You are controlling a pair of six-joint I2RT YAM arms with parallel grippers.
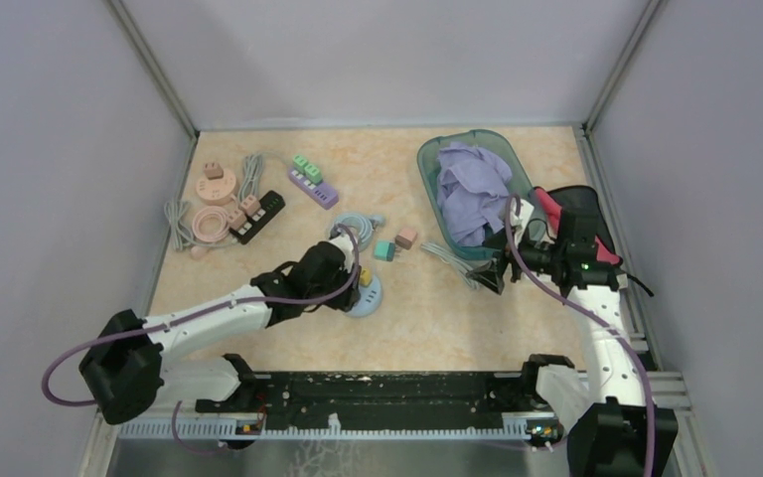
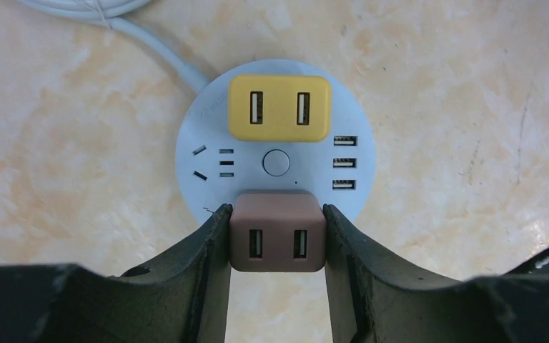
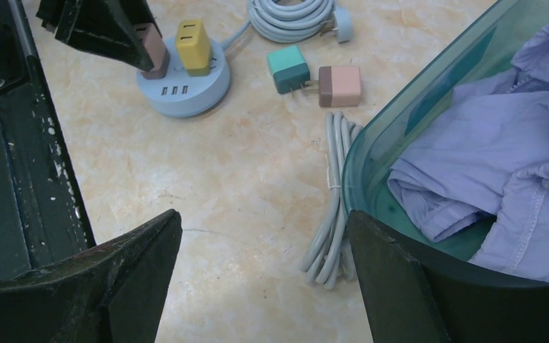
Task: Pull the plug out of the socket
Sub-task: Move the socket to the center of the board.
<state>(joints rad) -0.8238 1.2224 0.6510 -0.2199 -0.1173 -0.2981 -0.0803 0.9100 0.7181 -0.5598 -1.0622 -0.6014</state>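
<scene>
Left hand (image 2: 276, 214) is pinching the brown plug (image 2: 277, 239), one finger flat on each flank. Plug is sitting seated in the round socket (image 2: 193, 128) on the desk (image 2: 78, 179), beside a yellow plug (image 2: 279, 107). I am judging the pull axis as running straight off the socket face. Right hand (image 3: 263, 221) is hanging wide and empty, well apart beside the teal bin (image 3: 414, 100)
</scene>
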